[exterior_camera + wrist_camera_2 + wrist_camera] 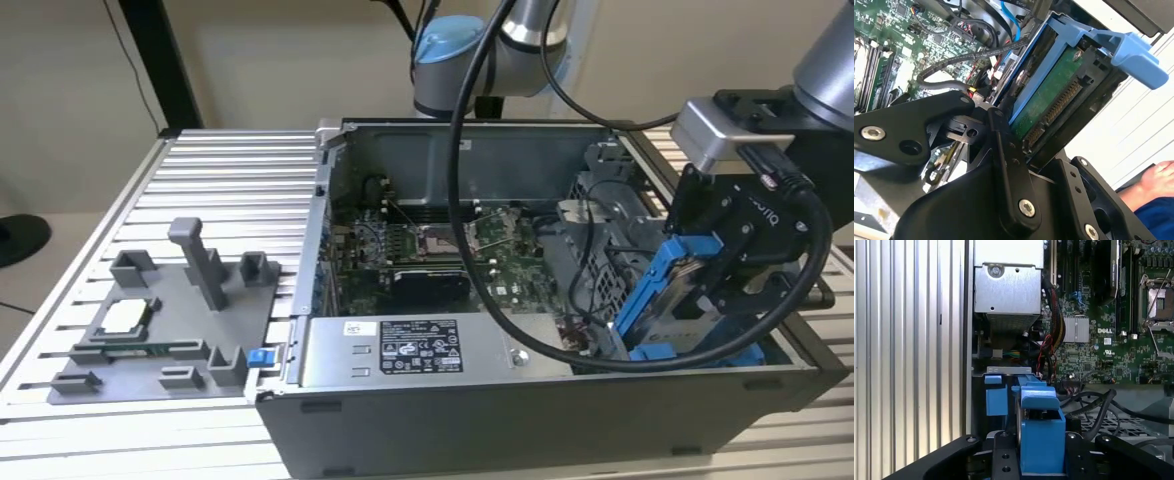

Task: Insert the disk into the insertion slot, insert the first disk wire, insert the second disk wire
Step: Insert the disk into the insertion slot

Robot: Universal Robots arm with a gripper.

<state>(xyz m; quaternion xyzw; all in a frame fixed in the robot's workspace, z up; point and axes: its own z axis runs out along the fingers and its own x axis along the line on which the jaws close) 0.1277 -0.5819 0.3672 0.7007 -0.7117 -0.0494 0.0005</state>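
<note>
At the exterior view's right end of the open computer case (534, 390), the disk (661, 290) is gripped tilted in the clenched pincer (714, 285), just above the insertion slot (996, 400), so seating and both wire insertions are judged undone.

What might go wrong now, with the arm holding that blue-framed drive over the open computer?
The disk sits tilted in the gripper; entering askew, it might jam. The arm's black cable loops across the case beside it and may snag. Loose wires near the disk could get pinched.
</note>
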